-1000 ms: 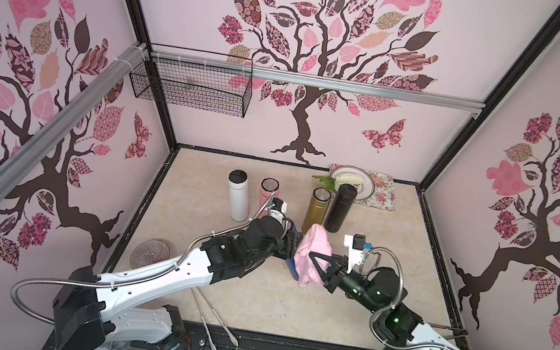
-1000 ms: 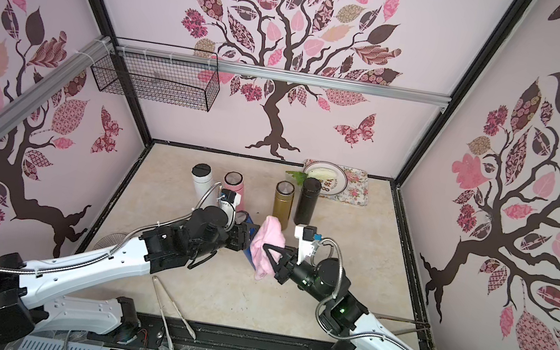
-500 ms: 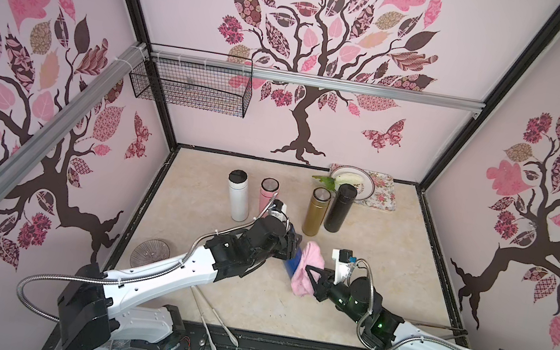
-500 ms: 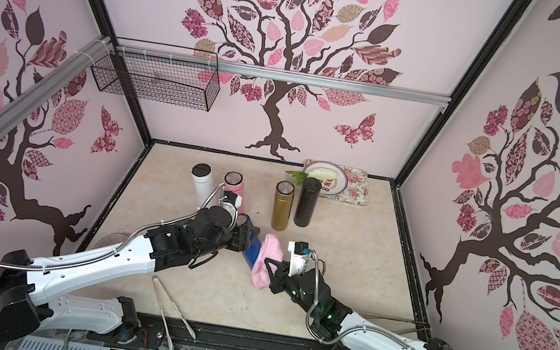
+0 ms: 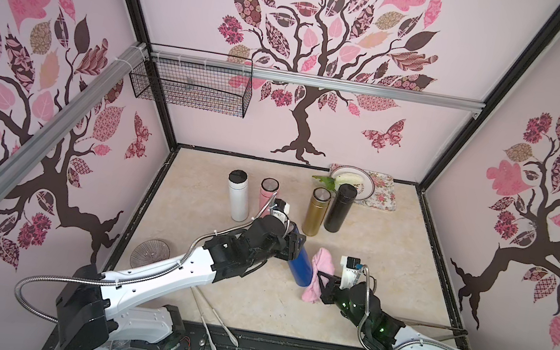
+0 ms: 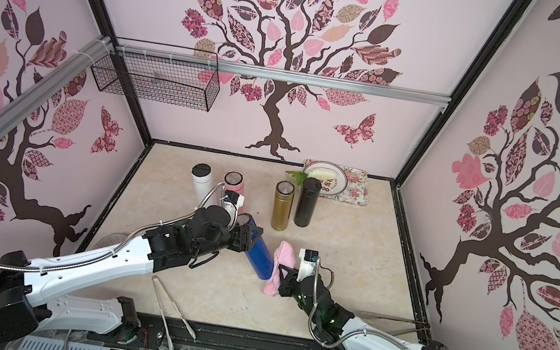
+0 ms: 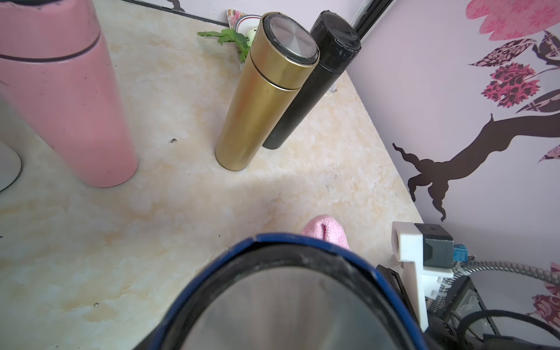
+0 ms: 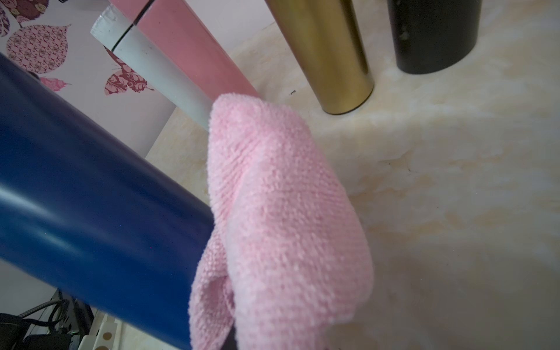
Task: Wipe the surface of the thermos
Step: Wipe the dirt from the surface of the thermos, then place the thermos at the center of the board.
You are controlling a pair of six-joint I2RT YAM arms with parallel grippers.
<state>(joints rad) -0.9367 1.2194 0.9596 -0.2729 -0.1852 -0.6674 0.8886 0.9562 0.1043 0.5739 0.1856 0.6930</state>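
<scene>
We find no text, label, brand, number or sign that we can read in any view.

Tilted thermos (image 6: 260, 256) apparently touching cloth (image 6: 285, 257).

The glossy blue cylindrical metal thermos (image 5: 299, 267) is reading unpatterned. The fluffy pink terry cloth (image 5: 324, 266) is reading plain. The cream stone tabletop (image 5: 193, 215) is showing beige marbling. The lilac walls (image 5: 191, 4) are displaying pink-brown tree prints.
</scene>
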